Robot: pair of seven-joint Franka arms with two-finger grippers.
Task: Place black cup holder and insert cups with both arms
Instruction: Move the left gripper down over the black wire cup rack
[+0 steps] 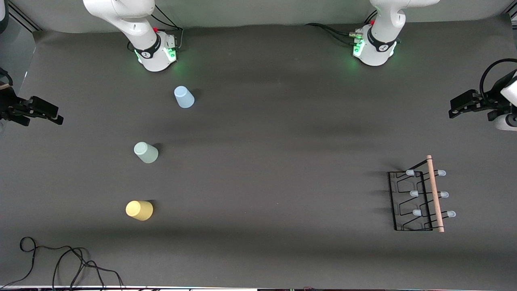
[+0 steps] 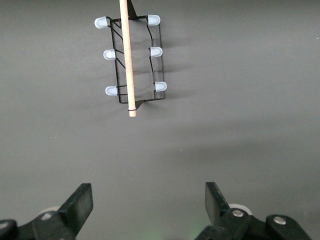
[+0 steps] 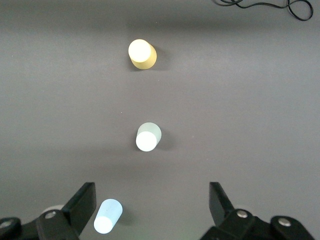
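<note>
The black cup holder (image 1: 420,200) stands on the table toward the left arm's end, its wooden rod on top; it also shows in the left wrist view (image 2: 131,60). Three cups stand upside down in a line toward the right arm's end: light blue (image 1: 184,97) (image 3: 108,216), pale green (image 1: 146,152) (image 3: 148,136) and, nearest the front camera, yellow (image 1: 139,210) (image 3: 142,53). My left gripper (image 1: 458,107) (image 2: 148,202) is open and empty, up over the table's left-arm end. My right gripper (image 1: 52,114) (image 3: 152,202) is open and empty, up over the right-arm end.
A loose black cable (image 1: 68,262) lies at the table's front edge near the yellow cup; it also shows in the right wrist view (image 3: 265,6). The arm bases (image 1: 155,52) (image 1: 373,48) stand at the back edge. The table is covered in dark grey cloth.
</note>
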